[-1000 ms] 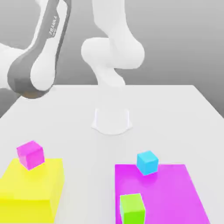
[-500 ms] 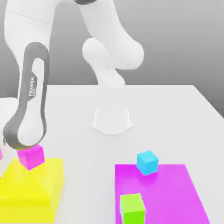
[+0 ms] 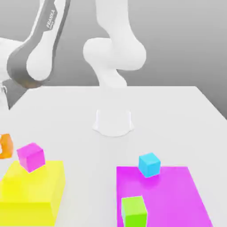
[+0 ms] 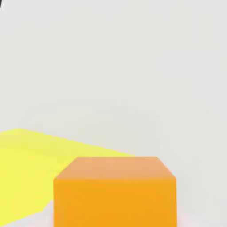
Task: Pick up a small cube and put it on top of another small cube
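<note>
Change: against the earlier exterior pictures, we see the arm (image 3: 37,53) has swung back up from its low reach beside the yellow block (image 3: 31,190), and the orange cube (image 3: 5,146) now shows at the exterior view's left edge, where it was not before.
Orange cube: we read it as off the table (image 3: 168,115), hanging just beside the magenta cube (image 3: 31,156); in the hand view it sits close under the camera (image 4: 114,190).
Hand: we take the fingers to be clamped together on the orange cube.
Meaning: we judge the pick done and the carry begun.
Candidates: magenta cube on the yellow block is nearest; cyan cube (image 3: 149,164) and green cube (image 3: 134,211) sit on the magenta mat (image 3: 177,195).
</note>
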`<control>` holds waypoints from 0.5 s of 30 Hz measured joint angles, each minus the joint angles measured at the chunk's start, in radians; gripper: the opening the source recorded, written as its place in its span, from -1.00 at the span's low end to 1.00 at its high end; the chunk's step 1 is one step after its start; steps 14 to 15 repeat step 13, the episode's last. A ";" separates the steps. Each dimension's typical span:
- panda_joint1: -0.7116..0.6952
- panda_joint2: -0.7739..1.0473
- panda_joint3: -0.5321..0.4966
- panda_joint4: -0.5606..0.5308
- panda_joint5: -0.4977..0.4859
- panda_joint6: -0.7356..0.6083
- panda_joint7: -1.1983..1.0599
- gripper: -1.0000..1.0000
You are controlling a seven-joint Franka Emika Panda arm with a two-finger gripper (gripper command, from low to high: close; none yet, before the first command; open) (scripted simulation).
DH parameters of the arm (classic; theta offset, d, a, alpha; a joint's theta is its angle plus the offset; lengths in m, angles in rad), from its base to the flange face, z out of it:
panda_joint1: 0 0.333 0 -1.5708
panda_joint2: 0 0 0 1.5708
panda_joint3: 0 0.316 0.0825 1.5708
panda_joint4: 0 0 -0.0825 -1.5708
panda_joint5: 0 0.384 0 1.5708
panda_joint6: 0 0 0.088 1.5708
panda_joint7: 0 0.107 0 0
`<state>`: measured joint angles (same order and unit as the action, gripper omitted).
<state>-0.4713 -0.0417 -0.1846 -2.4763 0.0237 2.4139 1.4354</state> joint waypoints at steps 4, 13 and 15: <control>0.004 -0.145 0.031 -0.075 -0.044 -0.057 0.068 -1.00; 0.010 -0.055 0.047 -0.149 -0.044 0.117 0.105 1.00; 0.010 -0.055 0.047 -0.149 -0.044 0.117 0.105 1.00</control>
